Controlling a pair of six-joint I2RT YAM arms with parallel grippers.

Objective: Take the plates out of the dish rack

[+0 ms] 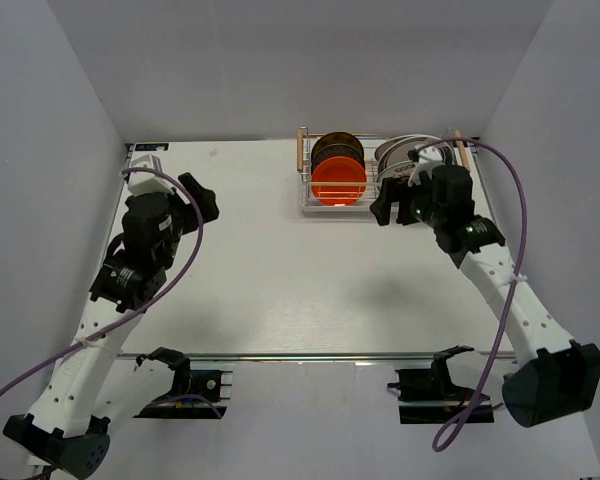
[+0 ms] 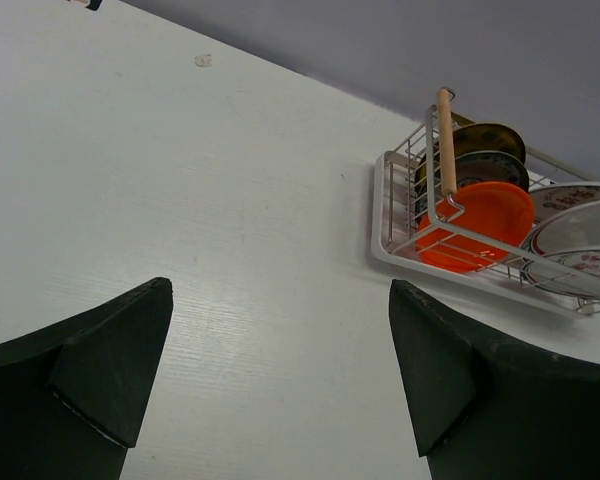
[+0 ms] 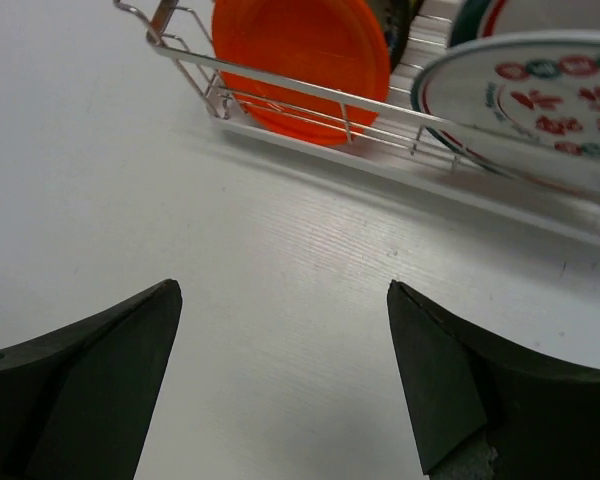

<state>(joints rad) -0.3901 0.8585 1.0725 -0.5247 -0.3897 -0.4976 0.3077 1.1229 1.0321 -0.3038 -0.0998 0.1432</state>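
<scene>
Your right hand [image 3: 285, 385] hung spread and empty just before the dish rack [image 3: 310, 92], the plates [image 3: 300, 50] standing on edge inside it. A low approach risked a finger catching the rack's front wire and dragging it along the worktop [image 3: 110, 200].

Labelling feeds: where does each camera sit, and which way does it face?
Top external: above and behind the bases, looking down at the table; left arm, right arm show.
Left wrist: faces across the table toward the dish rack; left gripper open below.
Right wrist: close before the dish rack, facing the orange plate; right gripper open below.
All share the orange plate.
</scene>
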